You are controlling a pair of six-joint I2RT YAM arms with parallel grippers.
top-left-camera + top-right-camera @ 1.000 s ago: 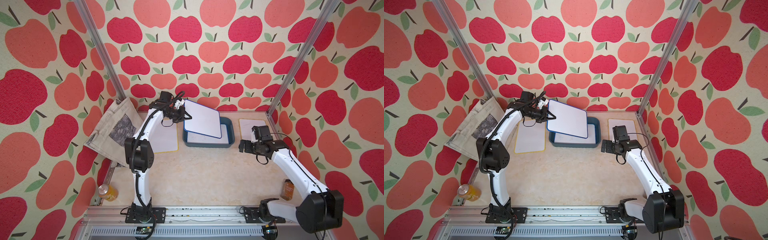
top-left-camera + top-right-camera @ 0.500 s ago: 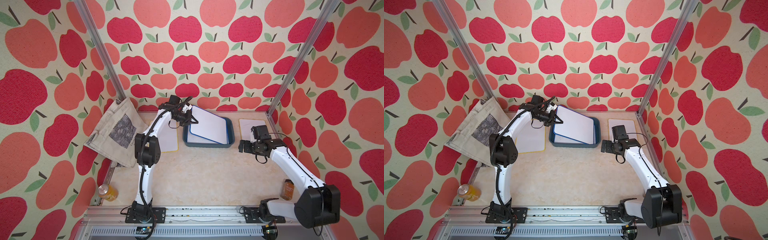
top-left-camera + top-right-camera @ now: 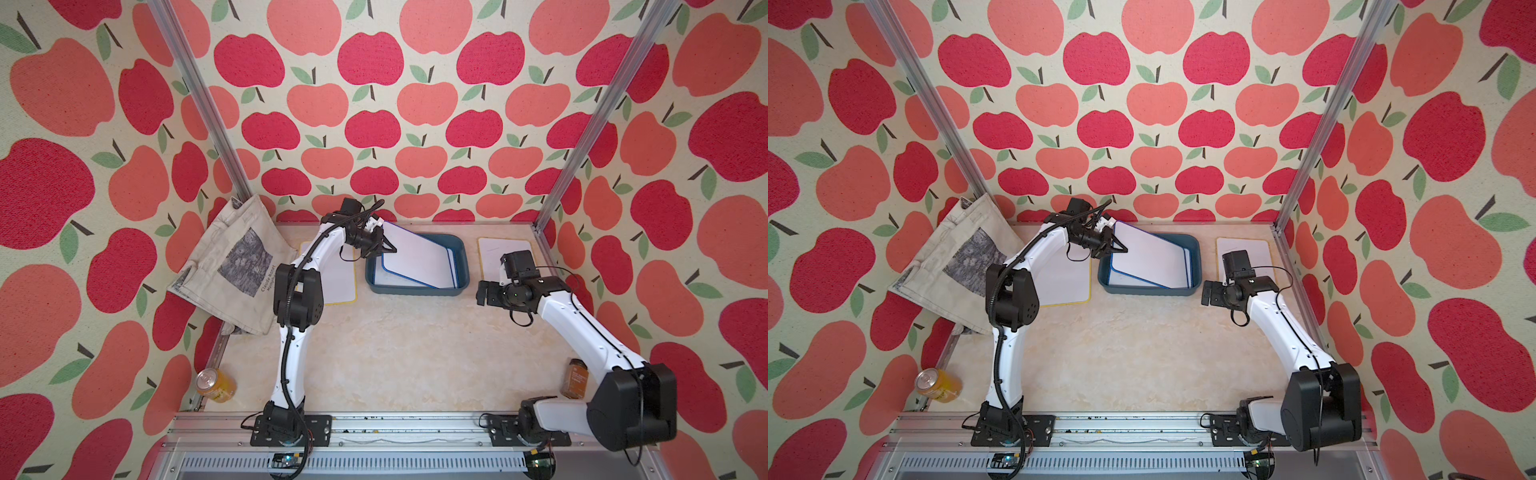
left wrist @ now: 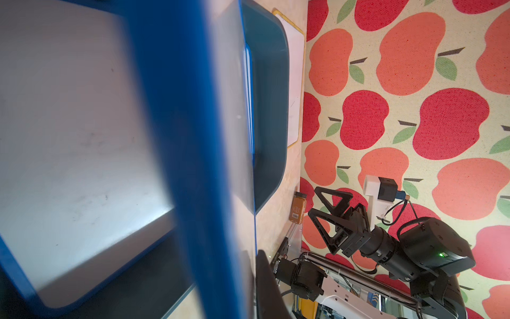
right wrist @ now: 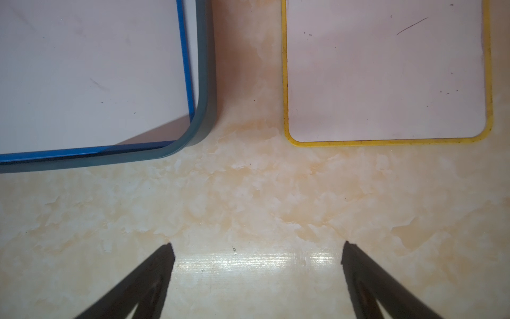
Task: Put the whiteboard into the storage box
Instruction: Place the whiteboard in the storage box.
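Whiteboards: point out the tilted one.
The upper blue-framed whiteboard, leaning into the storage box with its raised edge at the left gripper; the blue one beneath and both yellow-framed ones lie flat.

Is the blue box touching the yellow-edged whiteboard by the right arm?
Apart. The right wrist view shows a strip of bare table between the storage box rim and the yellow-edged whiteboard.

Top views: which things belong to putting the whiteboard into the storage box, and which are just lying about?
Job in hand:
storage box
blue-framed whiteboard, tilted into it
second blue-framed whiteboard, lying beneath
left yellow-framed whiteboard
right yellow-framed whiteboard

Lying about:
tote bag
drink can
brown jar
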